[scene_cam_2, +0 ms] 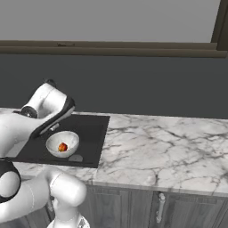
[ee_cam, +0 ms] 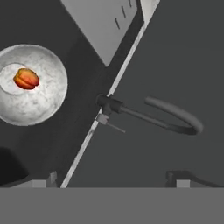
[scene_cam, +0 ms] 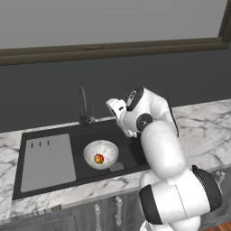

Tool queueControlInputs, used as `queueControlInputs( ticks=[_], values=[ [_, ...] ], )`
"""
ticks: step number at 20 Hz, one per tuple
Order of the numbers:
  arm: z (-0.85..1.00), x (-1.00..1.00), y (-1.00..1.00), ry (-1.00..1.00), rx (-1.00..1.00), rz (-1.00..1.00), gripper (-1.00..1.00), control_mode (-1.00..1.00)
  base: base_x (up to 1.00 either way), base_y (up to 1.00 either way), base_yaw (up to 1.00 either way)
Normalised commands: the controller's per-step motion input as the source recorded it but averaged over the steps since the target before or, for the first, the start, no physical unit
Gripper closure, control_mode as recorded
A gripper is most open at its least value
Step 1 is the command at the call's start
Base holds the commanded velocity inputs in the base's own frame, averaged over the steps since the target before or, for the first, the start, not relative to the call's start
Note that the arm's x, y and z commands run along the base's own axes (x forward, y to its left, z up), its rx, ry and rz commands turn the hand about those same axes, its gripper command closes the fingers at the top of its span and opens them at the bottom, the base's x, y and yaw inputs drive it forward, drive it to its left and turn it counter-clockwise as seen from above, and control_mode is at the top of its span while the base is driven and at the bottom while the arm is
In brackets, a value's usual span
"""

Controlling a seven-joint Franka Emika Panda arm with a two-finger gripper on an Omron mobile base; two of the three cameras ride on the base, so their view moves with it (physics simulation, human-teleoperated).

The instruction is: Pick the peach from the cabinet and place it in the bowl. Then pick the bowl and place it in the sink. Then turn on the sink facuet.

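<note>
With the gripper [ee_cam: 113,179] spread wide and empty, the tap [ee_cam: 131,111] just ahead, the small lever [ee_cam: 109,124] could be missed — or the bowl [ee_cam: 30,85] holding the peach [ee_cam: 26,78], off to one side in the sink [ee_cam: 70,127], knocked.

The peach [ee_cam: 26,78] lies in the bowl [ee_cam: 46,103], which stands in the sink [ee_cam: 76,127] below and to one side of the hand [ee_cam: 113,179]. The tap [ee_cam: 148,116] is just ahead of the hand, on the sink's back edge. The drainboard [ee_cam: 103,26] lies beyond the bowl. The worktop [scene_cam: 203,131] surrounds the sink.
</note>
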Motion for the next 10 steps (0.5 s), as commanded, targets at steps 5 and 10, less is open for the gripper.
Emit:
queueControlInputs(
  ticks=[5, 10],
  values=[
    [0.6, -0.01, -0.63, 0.03, 0.73, 0.0, -1.0, -1.0, 0.0, 0.0, 0.0],
    [0.5, 0.17, -0.43, 0.09, 0.81, 0.0, -1.0, -1.0, 0.0, 0.0, 0.0]
  ],
)
